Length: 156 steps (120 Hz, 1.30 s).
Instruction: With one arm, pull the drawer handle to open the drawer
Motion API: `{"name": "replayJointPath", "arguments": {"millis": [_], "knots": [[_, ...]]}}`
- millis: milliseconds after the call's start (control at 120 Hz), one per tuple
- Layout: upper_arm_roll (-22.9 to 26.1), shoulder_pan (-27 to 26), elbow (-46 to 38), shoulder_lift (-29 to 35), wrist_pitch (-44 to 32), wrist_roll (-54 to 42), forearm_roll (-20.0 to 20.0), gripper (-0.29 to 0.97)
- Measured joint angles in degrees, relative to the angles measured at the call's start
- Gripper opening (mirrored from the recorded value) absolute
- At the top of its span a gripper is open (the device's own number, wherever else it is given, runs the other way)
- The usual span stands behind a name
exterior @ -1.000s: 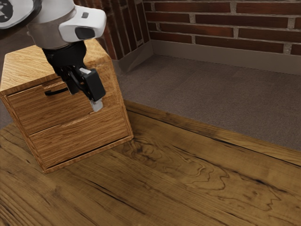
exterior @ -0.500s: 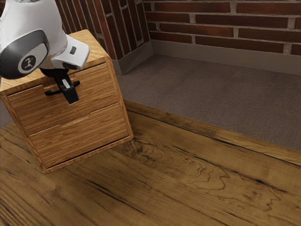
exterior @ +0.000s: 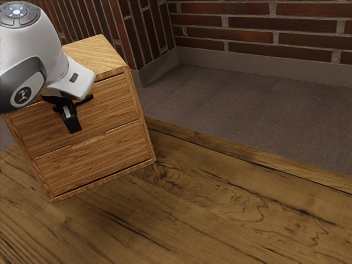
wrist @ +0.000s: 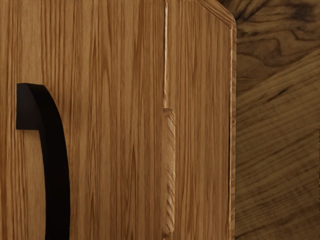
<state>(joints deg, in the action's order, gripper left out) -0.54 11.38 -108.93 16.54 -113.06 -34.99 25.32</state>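
Though the claw hung right at the black handle on the top drawer of the cabinet, I could not tell whether it was open or gripping.

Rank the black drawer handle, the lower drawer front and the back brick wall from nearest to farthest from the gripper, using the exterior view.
1. Black drawer handle: right at the gripper, on the upper drawer.
2. Lower drawer front: just below the gripper.
3. Back brick wall: far off, toward the exterior view's upper right.
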Motion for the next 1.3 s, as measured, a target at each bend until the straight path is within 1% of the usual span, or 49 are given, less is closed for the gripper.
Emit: {"name": "replayJointPath", "arguments": {"millis": [133, 408, 508, 583, 700, 775, 808, 883, 1017, 1158, 1283, 1300], "knots": [[-2.09, 0.07, 0.17, -0.02, -1.85, -1.54, -0.69, 0.68], [-1.94, -0.13, -1.1, -0.84, -3.77, -3.81, -2.45, 0.68], [-1.9, -0.04, -2.15, -1.5, -4.06, -4.38, -2.94, 0.74], [-1.87, -0.07, -2.37, -1.43, -4.16, -4.78, -3.26, 0.69], [-0.24, -0.1, -2.44, -1.38, -4.04, -5.25, -3.49, 0.64], [0.62, 0.25, -3.02, -0.66, -3.89, -5.48, -3.64, 0.63], [0.87, 0.14, -3.61, 0.13, -3.85, -5.59, -3.69, 0.6], [1.31, -0.27, -5.11, 2.31, -3.84, -5.76, -3.65, 0.63], [2.2, -0.36, -6.25, 3.15, -3.88, -6.02, -3.62, 0.69], [3.52, -0.33, -7.86, 4.3, -4.04, -6.22, -3.73, 0.66], [4.01, -0.38, -9.23, 5.25, -4.14, -6.35, -4.25, 0.71], [4.02, -0.41, -9.39, 5.41, -4.14, -6.37, -4.29, 0.68]]}}
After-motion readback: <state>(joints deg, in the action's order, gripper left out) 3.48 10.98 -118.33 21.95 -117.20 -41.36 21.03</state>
